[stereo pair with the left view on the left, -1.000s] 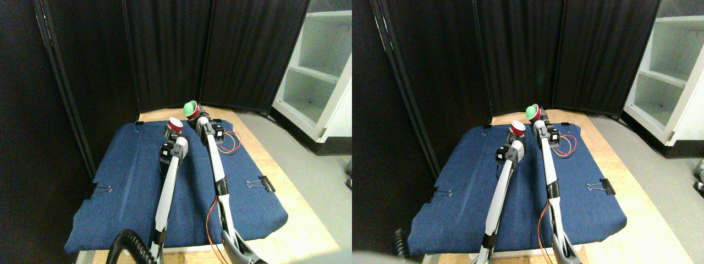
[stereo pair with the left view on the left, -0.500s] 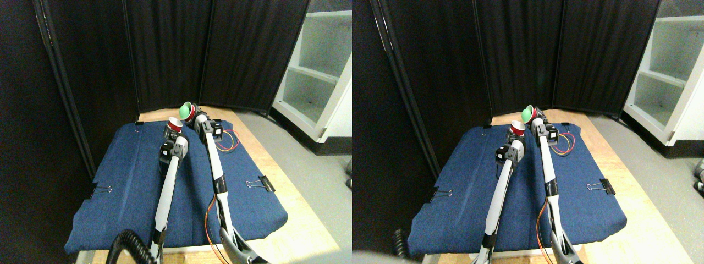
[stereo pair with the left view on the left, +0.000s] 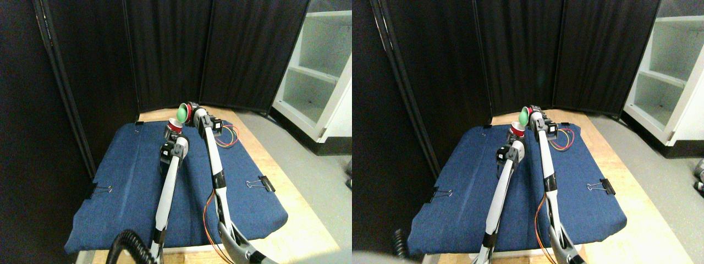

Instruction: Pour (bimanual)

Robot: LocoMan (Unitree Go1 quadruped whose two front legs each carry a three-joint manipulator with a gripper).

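At the near edge, my two pale limbs rise from the bottom of the view over the blue cloth (stereo pair with the left view on the left: 126,181) spread on the wooden desk (stereo pair with the left view on the left: 300,231). A black binder clip (stereo pair with the left view on the left: 266,183) holds the cloth to my right, well apart from both pincers, and another clip (stereo pair with the left view on the left: 94,191) sits on the left edge.

Further out, my left pincer (stereo pair with the left view on the left: 174,133) holds a small red cup (stereo pair with the left view on the left: 174,126), upright, its pale mouth facing up. The cup sits right at the pincer's tip, just above the dark wrist block. I cannot tell how the jaws stand around it; they are too small to make out.

Just beyond and slightly to the right, my right pincer (stereo pair with the left view on the left: 190,113) carries a second cup (stereo pair with the left view on the left: 183,111), green inside with a red outer wall, tipped on its side so its mouth faces left, above the red cup's rim. Its jaws are likewise too small to read. No writing or labels are legible on either cup.

Behind stand black curtain panels (stereo pair with the left view on the left: 165,49) and white shelves (stereo pair with the left view on the left: 319,66).
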